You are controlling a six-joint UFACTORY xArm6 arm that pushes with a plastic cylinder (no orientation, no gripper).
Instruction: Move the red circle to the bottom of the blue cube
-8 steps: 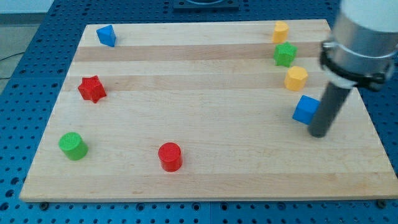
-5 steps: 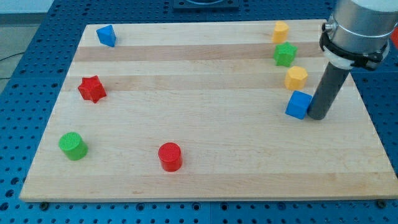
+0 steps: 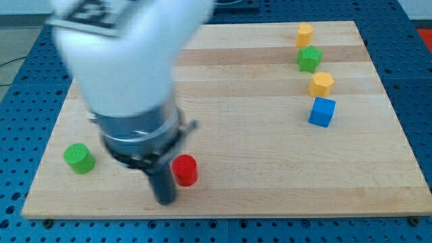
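Note:
The red circle (image 3: 184,170) sits near the bottom edge of the wooden board, left of centre. My tip (image 3: 165,200) is just to its lower left, very close to it or touching; I cannot tell which. The blue cube (image 3: 322,112) rests at the right side of the board, far from the red circle. The arm's blurred body covers the upper left of the board.
A green cylinder (image 3: 79,158) lies at the lower left. At the right, above the blue cube, stand a yellow block (image 3: 321,84), a green star-like block (image 3: 309,59) and another yellow block (image 3: 305,34). The board's bottom edge (image 3: 223,214) is close below my tip.
My tip has swept from beside the blue cube at the right to the lower left, next to the red circle. The blue cube was nudged up and left earlier. The arm hides the red star and the other blue block.

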